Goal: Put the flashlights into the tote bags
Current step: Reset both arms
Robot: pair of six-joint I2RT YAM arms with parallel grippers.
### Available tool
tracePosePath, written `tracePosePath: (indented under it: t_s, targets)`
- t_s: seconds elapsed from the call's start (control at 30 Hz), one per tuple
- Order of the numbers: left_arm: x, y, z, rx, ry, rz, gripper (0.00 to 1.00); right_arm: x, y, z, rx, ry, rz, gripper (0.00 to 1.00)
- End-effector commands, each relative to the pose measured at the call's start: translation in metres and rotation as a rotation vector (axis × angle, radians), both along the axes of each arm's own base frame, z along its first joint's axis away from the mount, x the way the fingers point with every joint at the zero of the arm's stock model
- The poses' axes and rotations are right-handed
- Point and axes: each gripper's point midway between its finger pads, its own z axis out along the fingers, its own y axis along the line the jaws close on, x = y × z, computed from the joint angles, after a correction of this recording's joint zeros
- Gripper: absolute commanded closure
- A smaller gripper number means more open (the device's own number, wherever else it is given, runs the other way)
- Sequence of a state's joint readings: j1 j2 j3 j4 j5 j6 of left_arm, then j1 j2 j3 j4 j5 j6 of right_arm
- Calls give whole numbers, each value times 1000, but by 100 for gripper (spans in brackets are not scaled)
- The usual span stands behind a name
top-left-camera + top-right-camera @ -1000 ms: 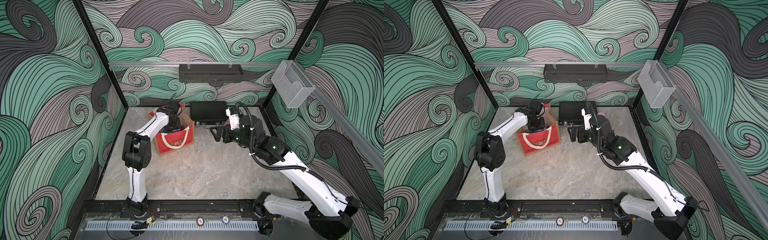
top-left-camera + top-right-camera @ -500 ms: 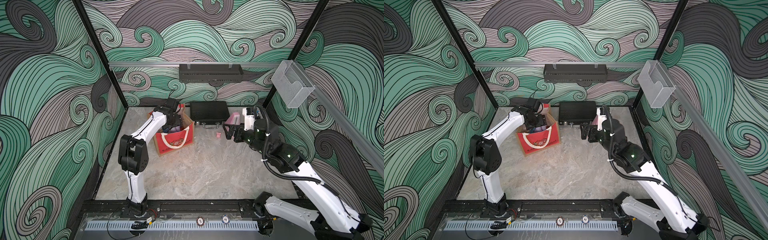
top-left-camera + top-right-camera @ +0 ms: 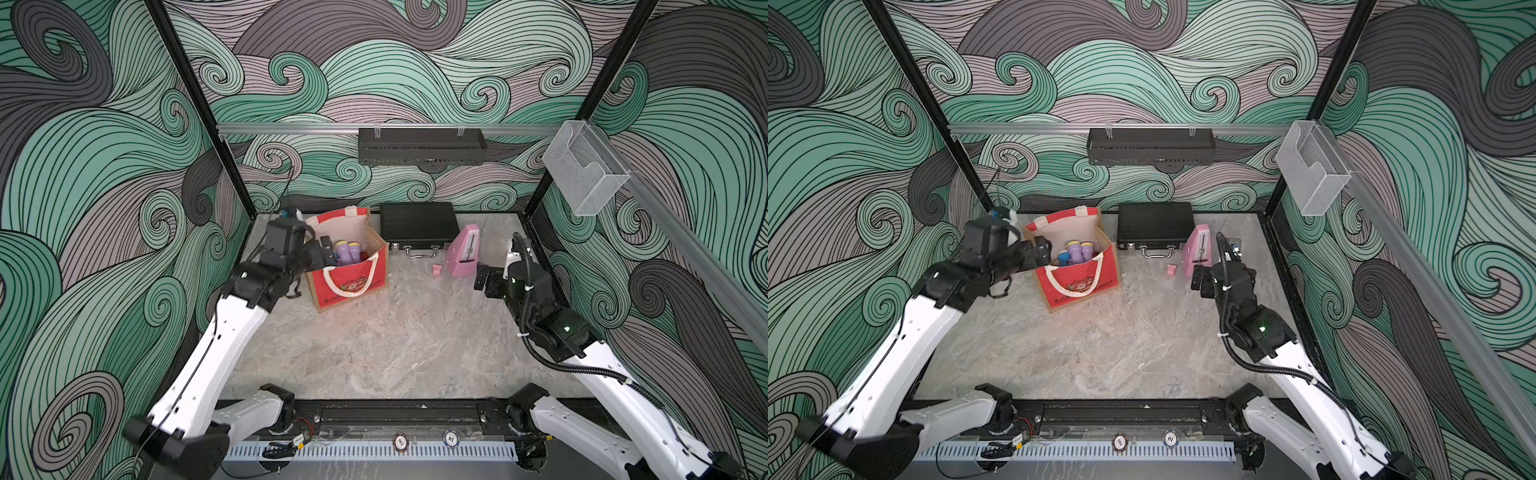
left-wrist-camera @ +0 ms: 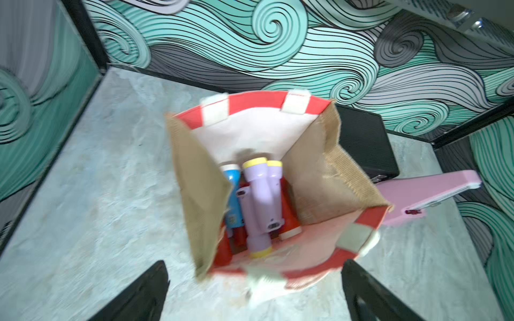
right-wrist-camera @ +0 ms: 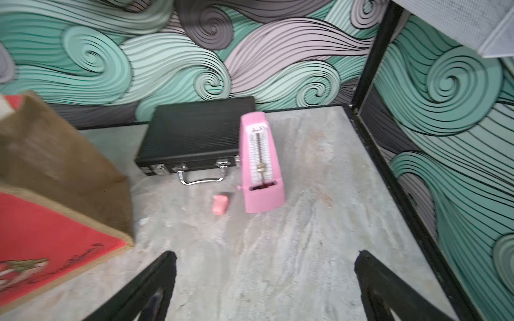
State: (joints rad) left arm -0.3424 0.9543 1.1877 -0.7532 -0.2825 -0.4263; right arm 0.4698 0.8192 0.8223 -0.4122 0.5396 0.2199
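The drop into the tote bag (image 4: 319,172) looks finished: the left tool (image 3: 326,251) hangs at the bag's rim, jaws spread wide and empty, with the flashlights (image 4: 258,200) piled inside just below and ahead of it. The right tool (image 3: 482,278), also wide open and holding nothing, has the pink metronome (image 5: 261,166) ahead of it, untouched. No flashlight shows on the counter (image 3: 395,340), so the next move is probably lifting both tools clear.

Coarse jute tote bag (image 4: 319,178) (smooth pale lining), glossy plastic flashlights (image 4: 257,205), ribbed matt black case (image 5: 194,136)
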Motion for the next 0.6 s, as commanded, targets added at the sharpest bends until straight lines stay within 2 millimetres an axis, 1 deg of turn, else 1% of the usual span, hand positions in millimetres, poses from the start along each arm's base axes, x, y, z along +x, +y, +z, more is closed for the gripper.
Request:
tracePosePath:
  t_s: [0.0,0.03,0.07,0.13,0.2,0.27,0.37,0.4,0.5,0.57]
  targets:
    - [-17,54,-11,129,-104,230,1,8,-27,-15,-104,-52,-76,0]
    - [-24,67,-16,159,-127,293,1,8,-32,-26,-100,-39,-82,0]
    - [-28,76,-23,192,-144,331,1,8,-39,-42,-95,-13,-103,1]
    - [-30,83,-34,286,-171,328,2,8,-49,-63,-88,18,-131,0]
    - [-33,98,-44,326,-205,416,1,10,-53,-83,-99,37,-131,0]
    - [-25,100,-60,383,-224,414,1,11,-59,-101,-110,47,-146,0]
    - [-14,103,-87,437,-189,427,1,12,-71,-118,-91,32,-183,1]
    - [-11,106,-96,438,-169,442,1,14,-73,-120,-82,15,-187,0]
    - [0,108,-126,461,-95,436,1,16,-84,-135,-58,2,-207,0]
    - [8,112,-140,456,-82,451,1,20,-87,-144,-44,-1,-200,0]
